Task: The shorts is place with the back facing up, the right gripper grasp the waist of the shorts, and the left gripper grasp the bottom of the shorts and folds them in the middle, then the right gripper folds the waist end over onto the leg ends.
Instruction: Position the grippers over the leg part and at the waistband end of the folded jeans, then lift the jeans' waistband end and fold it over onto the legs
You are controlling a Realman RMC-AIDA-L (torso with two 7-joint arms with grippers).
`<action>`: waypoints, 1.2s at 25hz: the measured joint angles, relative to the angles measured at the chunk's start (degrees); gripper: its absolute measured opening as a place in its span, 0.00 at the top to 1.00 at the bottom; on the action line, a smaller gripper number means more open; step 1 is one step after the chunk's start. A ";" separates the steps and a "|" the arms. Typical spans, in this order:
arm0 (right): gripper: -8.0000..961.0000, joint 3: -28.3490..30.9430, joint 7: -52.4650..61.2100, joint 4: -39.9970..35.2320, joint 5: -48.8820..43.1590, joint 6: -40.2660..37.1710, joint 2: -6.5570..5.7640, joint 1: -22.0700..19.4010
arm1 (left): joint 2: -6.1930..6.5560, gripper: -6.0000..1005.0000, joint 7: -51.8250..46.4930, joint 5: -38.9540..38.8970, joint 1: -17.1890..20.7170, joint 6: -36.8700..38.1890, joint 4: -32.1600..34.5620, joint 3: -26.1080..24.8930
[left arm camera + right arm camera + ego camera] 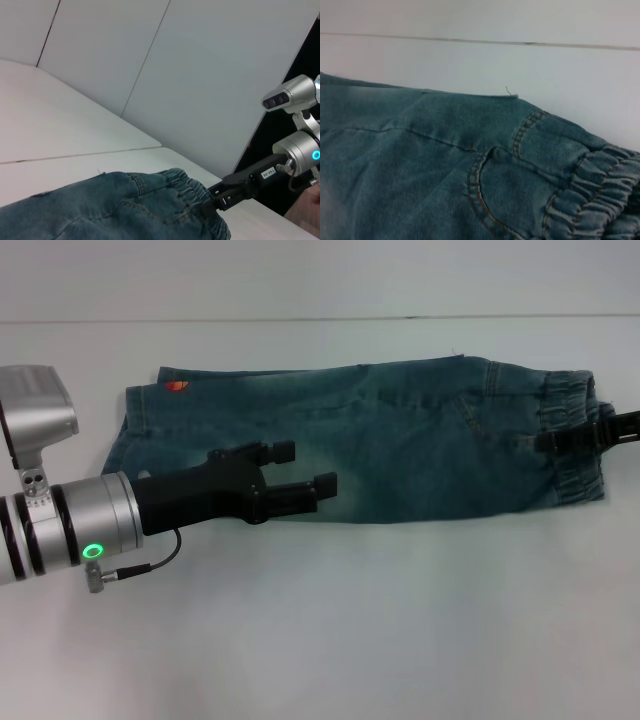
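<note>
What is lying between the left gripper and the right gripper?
In the head view, only denim of the shorts lies between the left gripper and the right gripper at the waist end.

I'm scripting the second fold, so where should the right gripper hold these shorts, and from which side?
Probably the waist end, from the robot's right. The shorts lie flat, already folded lengthwise, with the gathered elastic band as the thick outer edge there. The right gripper sits at that band; the left gripper is open above the legs.
</note>
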 joint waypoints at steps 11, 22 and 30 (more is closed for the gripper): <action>0.45 -0.14 -0.49 -0.05 -0.11 -0.10 -0.17 -0.05 | -0.15 0.07 0.43 -0.45 0.17 0.15 -0.03 0.00; 0.87 0.56 0.32 -2.37 0.28 -3.78 -0.64 -0.73 | -0.52 0.07 0.78 -1.29 -1.53 -2.48 -0.31 -0.36; 0.87 4.17 1.38 -8.26 1.77 -13.70 -0.65 -2.25 | -0.91 0.35 19.47 -15.71 -4.57 -8.96 -6.32 -0.37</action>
